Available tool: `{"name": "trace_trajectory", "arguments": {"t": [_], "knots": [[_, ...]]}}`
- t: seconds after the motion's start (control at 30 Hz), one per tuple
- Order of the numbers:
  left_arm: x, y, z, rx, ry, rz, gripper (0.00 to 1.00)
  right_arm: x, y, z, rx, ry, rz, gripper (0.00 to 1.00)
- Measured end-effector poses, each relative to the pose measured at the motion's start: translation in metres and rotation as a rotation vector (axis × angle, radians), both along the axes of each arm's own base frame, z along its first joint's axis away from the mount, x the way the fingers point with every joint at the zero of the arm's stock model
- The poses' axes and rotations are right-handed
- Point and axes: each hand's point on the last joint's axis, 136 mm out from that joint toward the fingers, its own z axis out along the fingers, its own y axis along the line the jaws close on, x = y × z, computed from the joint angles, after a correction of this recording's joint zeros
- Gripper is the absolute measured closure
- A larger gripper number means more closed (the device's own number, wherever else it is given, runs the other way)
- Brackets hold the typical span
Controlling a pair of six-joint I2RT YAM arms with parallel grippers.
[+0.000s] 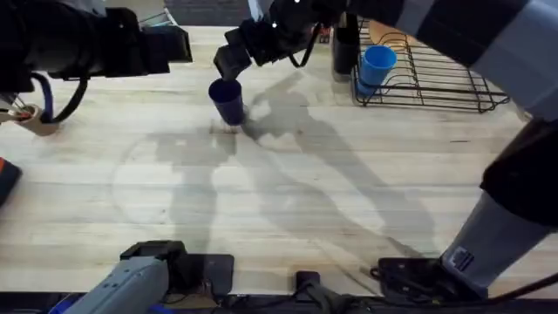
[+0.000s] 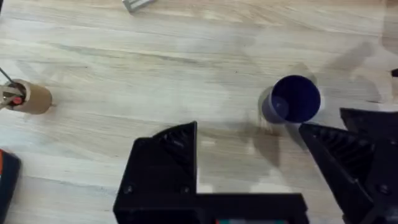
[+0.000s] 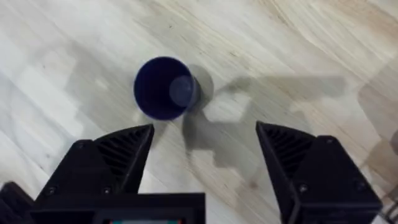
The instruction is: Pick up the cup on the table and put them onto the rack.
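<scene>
1. From where I stand, a dark blue cup (image 1: 228, 100) sits upright on the wooden table (image 1: 288, 201), at about 11 o'clock from the table's middle, mouth up.
2. The right gripper (image 1: 228, 63) hangs just above and beyond that cup, at its 12 o'clock. The right arm reaches across from the lower right.
3. In the right wrist view, the right gripper (image 3: 205, 140) has its black fingers (image 3: 121, 149) spread wide, with nothing between them. The dark blue cup (image 3: 163, 87) stands just ahead, clear of both fingers.
4. The left gripper (image 1: 174, 44) is off at the cup's 10 o'clock. In the left wrist view, the left gripper (image 2: 249, 140) is also wide apart and empty, with the dark blue cup (image 2: 292, 99) near one finger.
5. The black wire rack (image 1: 436, 78) lies at 2 o'clock on the table. A lighter blue cup (image 1: 375, 65) rests tilted at its near-left corner.
6. A small tan holder with thin tools in it stands at the table's 9 o'clock edge.
</scene>
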Motion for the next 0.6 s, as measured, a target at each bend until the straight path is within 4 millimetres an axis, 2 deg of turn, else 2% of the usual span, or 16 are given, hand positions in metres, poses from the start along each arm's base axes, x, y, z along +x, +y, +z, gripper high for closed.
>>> {"name": "trace_trajectory", "arguments": {"t": [0.4,0.6], "knots": [[0.000,0.000,0.000,0.000,0.000,0.000,0.008,0.016,0.013,-0.022,0.038,0.024,-0.063,0.006],[0.000,0.000,0.000,0.000,0.000,0.000,0.007,0.024,0.020,-0.046,0.031,0.042,-0.072,0.006]]}}
